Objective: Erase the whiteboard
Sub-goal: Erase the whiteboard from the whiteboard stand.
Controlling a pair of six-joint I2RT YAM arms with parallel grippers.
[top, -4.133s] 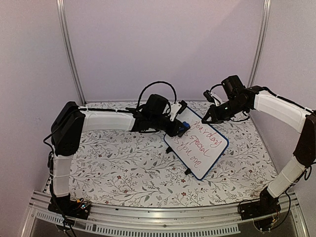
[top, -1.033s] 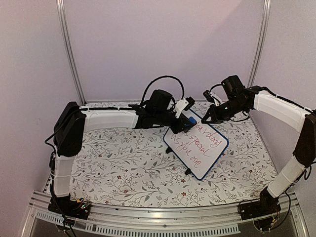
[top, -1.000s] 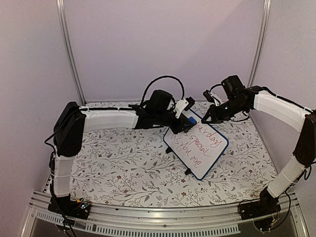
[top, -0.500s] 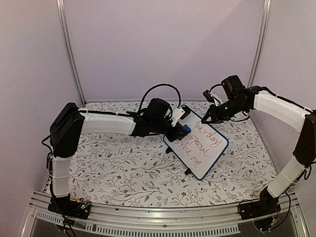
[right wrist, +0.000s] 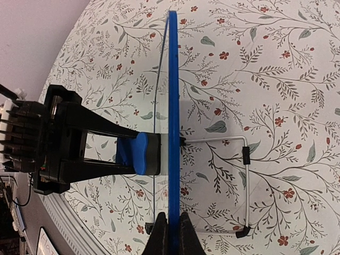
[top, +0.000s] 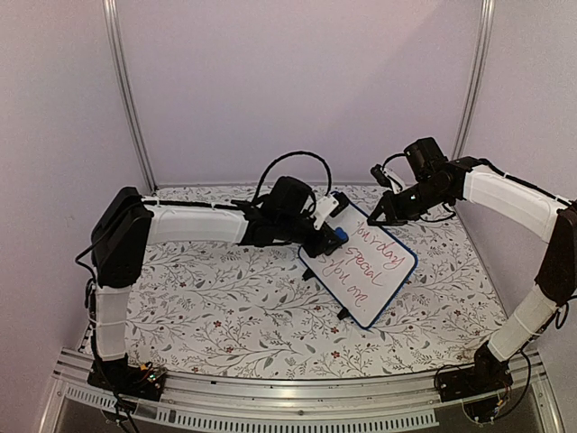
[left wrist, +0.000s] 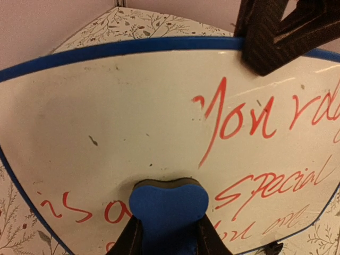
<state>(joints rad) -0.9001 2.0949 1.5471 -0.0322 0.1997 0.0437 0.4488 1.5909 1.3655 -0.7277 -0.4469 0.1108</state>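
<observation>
Whiteboard (top: 361, 266): glossy rect., rounded blue frame

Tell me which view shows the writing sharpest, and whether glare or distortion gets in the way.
Left wrist: the writing on the board is large and sharp, though the lens bows the frame, the eraser hides some lower words, and a faint glare streak sits at the right. Top external: evenly lit, writing small and soft. Right wrist: board seen edge-on, no writing readable.

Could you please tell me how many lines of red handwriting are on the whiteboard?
3 on the whiteboard: the top line under the far edge, the middle line across the centre, and the bottom line lowest. The eraser covers part of the writing, so more may be hidden.
</observation>
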